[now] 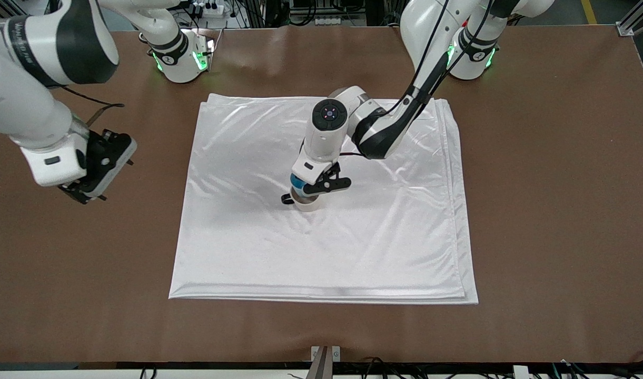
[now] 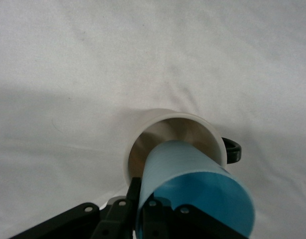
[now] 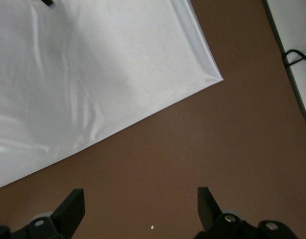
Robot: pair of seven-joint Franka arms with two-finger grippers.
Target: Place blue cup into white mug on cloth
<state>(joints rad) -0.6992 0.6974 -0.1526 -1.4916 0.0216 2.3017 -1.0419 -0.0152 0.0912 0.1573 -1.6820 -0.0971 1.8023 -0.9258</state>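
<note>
**Two cups, one being slotted into the other mid-cloth**

Two arms are seen over the brown table [image 1: 537, 210], but only one is holding anything. The left gripper [image 1: 321, 185] is parked over the middle of the cloth [image 1: 353, 252], and its fingers [image 2: 158, 216] are clamped tight on the rim of the blue cup [image 2: 193, 191]. The cup is held tilted, with its base poked into the mouth of the white mug [image 2: 163, 132]. Whether the cup is fully seated can't be told. In the front view only a sliver of blue is caught under the wrist, right above the mug.

The mug is stood upright on the cloth, roughly at the center and well apart from all four edges. Its small black handle [image 2: 232, 149] is pointed toward the right arm's end of the table.

The cloth is laid flat in folded layers, a bit wrinkled and shiny, with brown table showing all around it.

The right gripper [image 1: 92, 176] is moving above bare table off the cloth's edge, at the right arm's end. Its fingers [image 3: 73, 206] are spread wide with nothing between them. One corner of the cloth is picked up in the right wrist view.
</note>
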